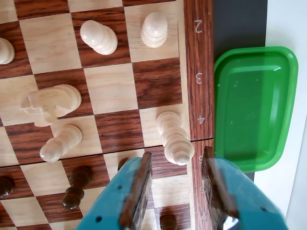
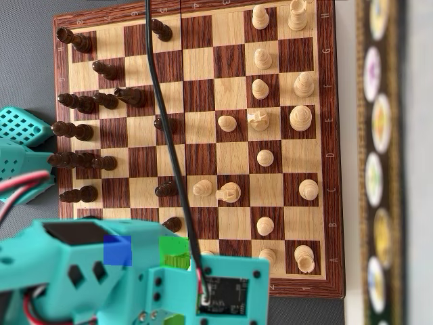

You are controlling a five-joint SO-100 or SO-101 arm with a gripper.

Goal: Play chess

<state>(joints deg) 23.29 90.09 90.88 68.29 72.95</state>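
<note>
Gripper: I see my gripper (image 1: 175, 189) entering the wrist view from the bottom edge, teal with brown pads (image 1: 136, 189); the jaws stand apart with a clear gap, nothing between them.
Nearest piece: a light queen (image 1: 173, 137) stands on the board's last file by the rim, its head just above the gap between my fingers in the wrist view; I cannot tell whether a pad touches it.
Board: the chessboard (image 1: 115, 88) fills most of the wrist view; its dark border (image 1: 199, 72) carries the numbers 2, 3 and 4.
Light pieces near me: a knight (image 1: 50, 103) and another light piece (image 1: 61, 141) sit left of centre; two pawns (image 1: 99, 37) (image 1: 154, 28) stand on the row marked 2.
Dark pieces near me: a dark pawn (image 1: 76, 187) leans in view at lower left, and another dark piece (image 1: 168, 221) shows at the bottom edge between my fingers.
Tray: a green tray (image 1: 254, 108) lies off the board, just beside the rim on the right of the wrist view; it looks empty.
Overhead: the arm (image 2: 135, 277) covers the board's lower left corner; a black cable (image 2: 169, 135) runs across the squares.
Overhead layout: dark pieces (image 2: 84, 101) crowd the left side, light pieces (image 2: 301, 118) the right, with several of both in the middle files.
Fingers from above: hidden under the arm body.
</note>
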